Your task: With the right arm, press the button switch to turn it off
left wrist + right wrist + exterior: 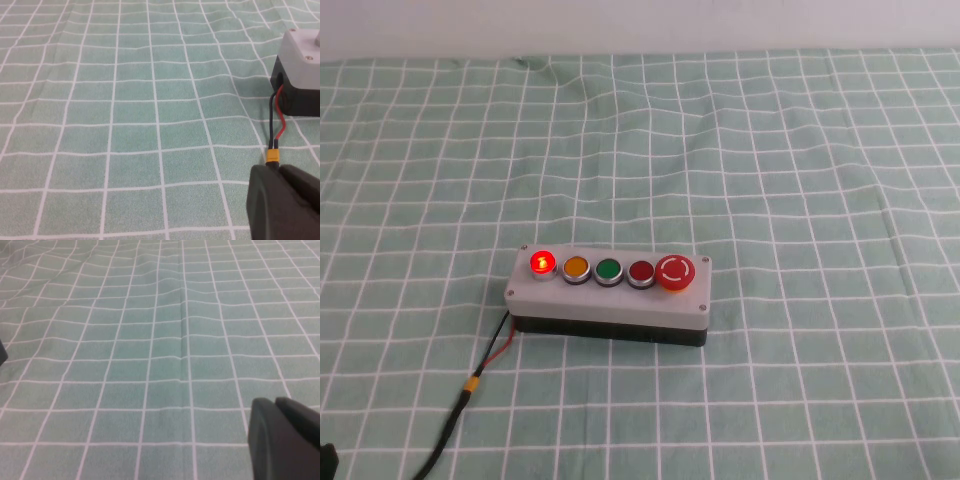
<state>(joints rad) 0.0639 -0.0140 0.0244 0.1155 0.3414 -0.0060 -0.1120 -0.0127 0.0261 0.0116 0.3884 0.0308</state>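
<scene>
Button switch (608,298) sat mid-cloth on the green checked tablecloth (800,180), red lamp (541,263) glowing, red and black wires (490,352) trailing off its left end, left gripper (285,202) low beside those wires, right gripper (285,437) over bare cloth, fingers on both shut

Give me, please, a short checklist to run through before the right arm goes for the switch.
1. Switch upright, buttons facing up: ok.
2. Red lamp lit, so it is still on: ok.
3. Space above the buttons free: ok.
4. Right gripper near the switch: not ok; its view shows only cloth.
5. Left gripper out of the way: ok; it sits by the wires, beside the switch.
6. Fingers open or shut, either gripper: both shut.
</scene>
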